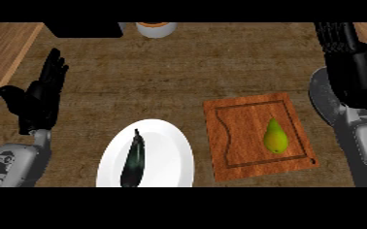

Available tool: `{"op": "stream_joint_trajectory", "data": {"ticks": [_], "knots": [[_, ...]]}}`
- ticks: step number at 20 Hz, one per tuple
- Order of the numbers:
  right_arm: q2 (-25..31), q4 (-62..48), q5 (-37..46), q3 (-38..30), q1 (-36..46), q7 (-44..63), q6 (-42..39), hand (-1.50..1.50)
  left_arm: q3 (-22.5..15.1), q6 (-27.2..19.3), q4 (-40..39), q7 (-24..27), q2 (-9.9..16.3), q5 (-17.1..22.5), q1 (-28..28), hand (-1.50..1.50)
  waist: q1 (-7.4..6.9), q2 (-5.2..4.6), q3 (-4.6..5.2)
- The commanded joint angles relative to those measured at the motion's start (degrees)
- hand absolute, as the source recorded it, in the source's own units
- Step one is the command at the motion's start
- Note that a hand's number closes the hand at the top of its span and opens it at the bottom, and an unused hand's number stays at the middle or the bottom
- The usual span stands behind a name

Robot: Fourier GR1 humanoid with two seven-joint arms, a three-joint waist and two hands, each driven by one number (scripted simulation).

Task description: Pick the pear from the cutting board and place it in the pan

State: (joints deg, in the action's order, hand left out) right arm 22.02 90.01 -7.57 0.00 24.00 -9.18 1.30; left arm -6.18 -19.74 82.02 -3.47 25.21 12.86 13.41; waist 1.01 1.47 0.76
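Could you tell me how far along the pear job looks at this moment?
Nothing looks done yet: the pear lies on the cutting board, untouched. Neither hand holds anything; the right hand is raised at the upper right, the left hand rests open at the left. Grasping and placing remain; the pan is partly visible at the right, behind the right hand and arm.

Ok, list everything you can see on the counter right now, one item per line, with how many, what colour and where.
pear: one, yellow-green, lying on the cutting board's right half
cutting board: one, reddish-brown wood, right of centre on the counter
plate: one, white, at the lower middle, left of the cutting board
dark vegetable: one, blackish-green, long, lying on the plate
cup: one, pale with an orange top, at the far edge, partly cut off
black box: one, far left edge
pan: one, dark grey, at the right edge, partly behind the right hand and arm
left hand: one, black, open, fingers up, at the left edge
right hand: one, black, at the right edge, above the board's far corner
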Motion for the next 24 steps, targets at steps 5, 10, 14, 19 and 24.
{"op": "stream_joint_trajectory", "data": {"ticks": [5,10,14,19,24], "knots": [[-3.1,-13.4,-17.6,2.0,-12.8,-0.8,-21.4,1.5,0.7,3.0,2.1,1.7,0.7,1.1,1.4,0.0,-2.22,-2.63,-1.22],[3.1,-22.3,-7.8,-4.8,-23.2,-16.3,-17.9,-1.5,-0.6,4.6,-0.6,3.3,-2.1,1.9,-0.5,0.0,0.22,-1.86,-0.88],[11.6,-25.7,-5.5,-10.7,-25.9,-23.9,-19.6,-1.5,-0.3,4.6,2.7,2.7,-1.4,1.6,-3.1,0.0,-0.72,-1.42,-0.82],[24.7,-32.4,-4.5,-13.0,-25.4,-26.6,-33.2,-1.5,-1.5,4.0,2.1,2.8,-4.4,0.7,-1.8,0.0,-0.97,-1.5,-0.83],[32.5,-33.2,2.6,-8.8,-16.5,-21.7,-35.7,-1.5,-1.2,6.4,-1.1,3.4,-4.3,0.7,1.2,0.0,-2.03,-1.77,-0.79]]}}
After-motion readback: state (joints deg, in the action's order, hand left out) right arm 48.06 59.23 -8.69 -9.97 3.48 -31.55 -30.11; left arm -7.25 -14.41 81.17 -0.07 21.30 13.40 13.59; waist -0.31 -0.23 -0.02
